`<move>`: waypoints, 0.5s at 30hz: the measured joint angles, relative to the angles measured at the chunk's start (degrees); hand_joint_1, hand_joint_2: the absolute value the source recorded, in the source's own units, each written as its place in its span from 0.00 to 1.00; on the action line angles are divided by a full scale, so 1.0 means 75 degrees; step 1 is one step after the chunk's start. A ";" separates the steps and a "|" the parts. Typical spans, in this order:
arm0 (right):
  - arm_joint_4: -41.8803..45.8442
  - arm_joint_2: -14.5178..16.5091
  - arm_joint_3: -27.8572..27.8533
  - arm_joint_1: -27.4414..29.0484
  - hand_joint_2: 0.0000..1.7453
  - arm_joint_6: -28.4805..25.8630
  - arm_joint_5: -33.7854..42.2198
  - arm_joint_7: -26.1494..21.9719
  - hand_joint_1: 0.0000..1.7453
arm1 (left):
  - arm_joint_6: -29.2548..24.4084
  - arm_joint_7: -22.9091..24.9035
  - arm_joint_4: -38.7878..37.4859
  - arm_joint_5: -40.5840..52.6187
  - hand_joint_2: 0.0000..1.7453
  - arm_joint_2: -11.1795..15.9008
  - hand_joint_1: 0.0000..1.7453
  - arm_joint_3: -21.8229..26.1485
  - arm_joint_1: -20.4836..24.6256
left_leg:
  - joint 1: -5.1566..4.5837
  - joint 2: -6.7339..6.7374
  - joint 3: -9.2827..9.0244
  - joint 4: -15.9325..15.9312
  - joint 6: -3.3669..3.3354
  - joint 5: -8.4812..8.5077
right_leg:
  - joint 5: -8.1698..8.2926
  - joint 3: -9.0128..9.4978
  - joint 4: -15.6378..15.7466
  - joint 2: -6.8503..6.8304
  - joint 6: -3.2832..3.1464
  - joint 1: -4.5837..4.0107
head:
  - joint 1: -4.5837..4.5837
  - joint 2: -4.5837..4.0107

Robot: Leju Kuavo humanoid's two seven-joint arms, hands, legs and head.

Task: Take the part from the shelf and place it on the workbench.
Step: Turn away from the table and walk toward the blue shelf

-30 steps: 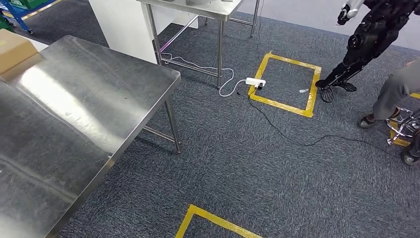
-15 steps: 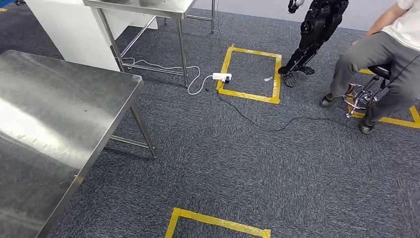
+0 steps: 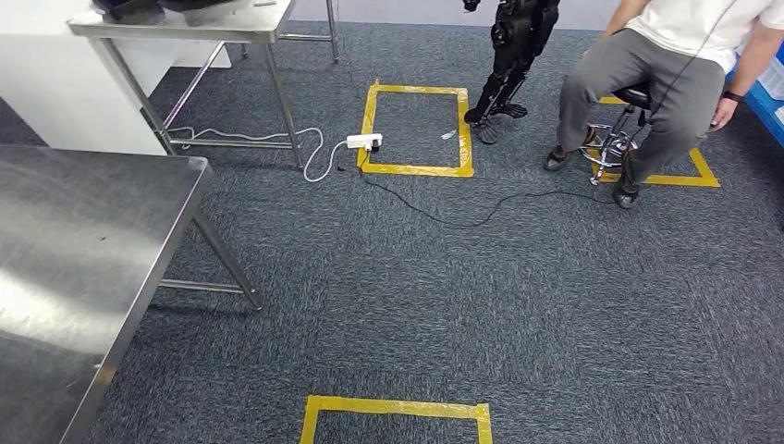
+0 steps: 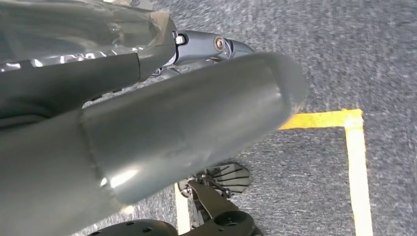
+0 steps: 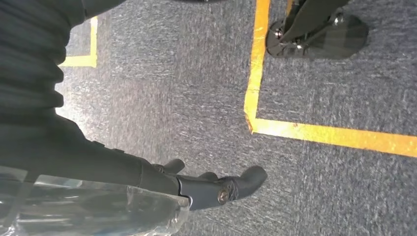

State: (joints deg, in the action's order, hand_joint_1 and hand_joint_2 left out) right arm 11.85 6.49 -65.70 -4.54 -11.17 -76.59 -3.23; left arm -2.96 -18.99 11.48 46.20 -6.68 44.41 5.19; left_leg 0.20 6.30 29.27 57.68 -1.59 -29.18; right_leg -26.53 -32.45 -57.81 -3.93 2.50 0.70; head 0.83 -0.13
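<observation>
Swinging to the right, the robot's own view has carried the whole scene leftward. The steel table [image 3: 74, 250] now sits at the near left edge, and the seated person [image 3: 666, 65] on a stool [image 3: 615, 148] has come fully into the far right. This is the camera turning, not the things moving. I judge the robot is turning away from the table, probably the workbench, to go and find the shelf. The fetch is not yet made. I cannot tell from these pictures where the part lies.

The right hand [image 5: 206, 187] hangs over the carpet with its dark fingers loosely stretched and nothing in them. The left hand [image 4: 187, 132] shows mostly its thick grey thumb, close and blurred. I cannot tell how far it is open or whether it holds anything.

Open carpet runs through the middle and near right. The table's corner and leg [image 3: 226, 259] jut in from the left. A taped square [image 3: 393, 407] lies near. Farther off are another taped square [image 3: 416, 168], a power strip [image 3: 363, 141] and a black cable [image 3: 462, 217] trailing toward the stool. A second robot's legs [image 3: 504, 65] stand at that far square's right side, so the far right looks crowded for walking.
</observation>
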 joint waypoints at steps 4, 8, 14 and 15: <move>0.0000 -0.0005 0.0003 0.0028 1.00 -0.0002 -0.0019 0.0013 0.00 | 0.0005 0.0045 0.0001 -0.0013 0.00 -0.0016 0.00 0.0000 0.0065 | 0.0092 -0.0264 0.0108 0.0391 0.0172 -0.0349 | 0.0057 0.0054 0.0076 0.0346 -0.0244 0.0068 | 0.0036 0.0000; 0.0000 -0.0002 0.0005 0.0000 1.00 0.0011 -0.0037 0.0017 0.00 | 0.0004 0.0037 -0.0004 -0.0025 0.00 -0.0028 0.00 0.0005 -0.0018 | 0.0109 -0.0814 0.0948 0.2114 0.0153 -0.1052 | 0.0093 0.0067 0.0083 0.0737 -0.0354 0.0017 | 0.0062 0.0000; 0.0000 0.0001 0.0005 -0.0008 1.00 0.0024 -0.0021 0.0014 0.00 | -0.0001 0.0031 -0.0004 -0.0021 0.00 -0.0023 0.00 0.0004 -0.0032 | 0.0159 -0.1512 0.0340 0.0262 0.0072 0.0121 | 0.0091 0.0026 0.0019 0.1342 -0.0292 -0.0034 | 0.0056 0.0000; 0.0000 0.0001 0.0005 -0.0010 1.00 0.0024 -0.0019 0.0012 0.00 | -0.0001 0.0031 -0.0004 -0.0020 0.00 -0.0023 0.00 0.0004 -0.0031 | 0.0140 -0.1569 0.0316 0.0177 0.0057 0.0108 | 0.0105 -0.0022 0.0014 0.1427 -0.0244 -0.0035 | 0.0053 0.0000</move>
State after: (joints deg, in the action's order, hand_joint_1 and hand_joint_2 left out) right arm 11.85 6.50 -65.66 -4.62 -10.99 -76.73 -3.14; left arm -2.97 -18.75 11.45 46.05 -6.85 44.44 4.96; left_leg 1.25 -5.46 31.64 59.01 -1.17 -28.36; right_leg -25.74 -32.61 -57.70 6.77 0.67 0.43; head 1.23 -0.13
